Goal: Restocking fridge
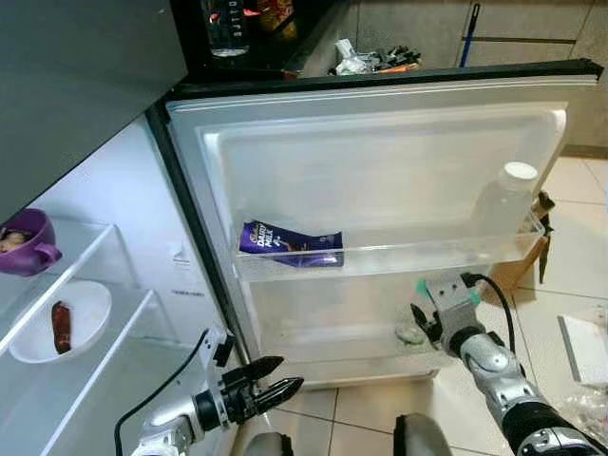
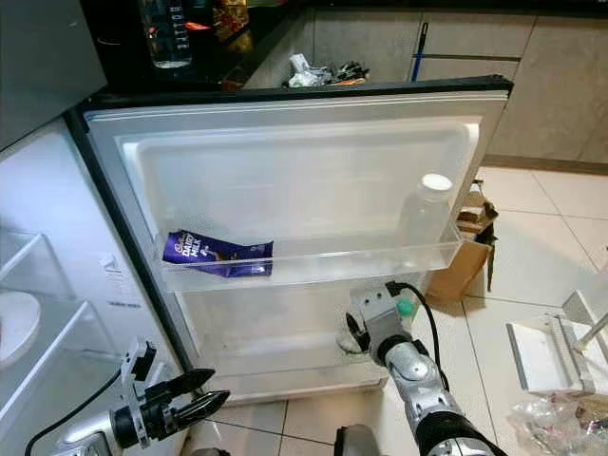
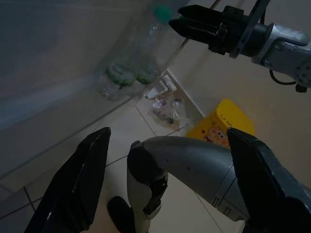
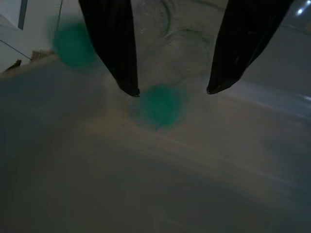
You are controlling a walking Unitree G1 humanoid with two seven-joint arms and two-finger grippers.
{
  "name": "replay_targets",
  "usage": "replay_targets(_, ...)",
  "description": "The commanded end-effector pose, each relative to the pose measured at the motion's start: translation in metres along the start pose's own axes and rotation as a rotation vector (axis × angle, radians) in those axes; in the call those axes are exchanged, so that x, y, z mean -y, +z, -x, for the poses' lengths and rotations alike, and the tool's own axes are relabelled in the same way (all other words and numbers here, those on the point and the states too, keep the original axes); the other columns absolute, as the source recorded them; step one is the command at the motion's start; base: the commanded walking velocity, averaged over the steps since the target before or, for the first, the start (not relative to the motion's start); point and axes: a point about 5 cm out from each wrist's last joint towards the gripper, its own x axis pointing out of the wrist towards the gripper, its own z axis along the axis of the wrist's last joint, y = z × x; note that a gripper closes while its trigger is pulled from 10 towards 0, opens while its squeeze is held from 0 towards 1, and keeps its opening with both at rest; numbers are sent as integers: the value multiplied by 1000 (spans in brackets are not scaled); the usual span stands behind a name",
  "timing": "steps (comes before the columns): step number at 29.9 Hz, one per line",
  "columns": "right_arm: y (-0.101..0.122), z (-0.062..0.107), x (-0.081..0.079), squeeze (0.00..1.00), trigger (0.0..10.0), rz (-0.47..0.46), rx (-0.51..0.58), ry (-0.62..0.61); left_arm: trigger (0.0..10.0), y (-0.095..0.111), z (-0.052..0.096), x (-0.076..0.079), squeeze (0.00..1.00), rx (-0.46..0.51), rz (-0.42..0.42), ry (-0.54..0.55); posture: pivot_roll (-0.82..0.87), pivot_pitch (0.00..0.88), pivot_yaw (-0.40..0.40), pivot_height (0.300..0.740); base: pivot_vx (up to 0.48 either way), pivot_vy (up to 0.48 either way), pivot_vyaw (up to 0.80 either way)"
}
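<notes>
Your right wrist view blurs the green cap [image 4: 163, 106] to a smear, and the bottle beneath it is barely readable. The purple mug [image 1: 27, 242] is cut by the frame edge (contents unclear). Counter clutter [image 1: 375, 59] is too small to identify.

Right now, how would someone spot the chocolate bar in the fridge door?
Find the open white fridge door and its clear plastic upper shelf. The purple-wrapped chocolate bar lies flat at the hinge end; the white-capped translucent bottle stands upright at the other end.
</notes>
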Motion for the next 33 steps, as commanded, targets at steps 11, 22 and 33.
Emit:
replay_targets(11, 7, -1, 5, 0, 10000, -70, 58, -18, 10000, -4, 0, 2, 0, -12, 8, -2, -53, 9, 3, 587, 0, 0, 0)
replay_targets(22, 24, 9, 2, 0, 10000, -191, 242, 223, 10000, -4, -1, 2, 0, -16, 11, -7, -55, 9, 4, 587, 0, 0, 0)
replay_targets(33, 21, 28, -6, 0, 10000, -297, 290, 492, 10000, -5, 0, 2, 0, -22, 14, -12, -56, 8, 4, 587, 0, 0, 0)
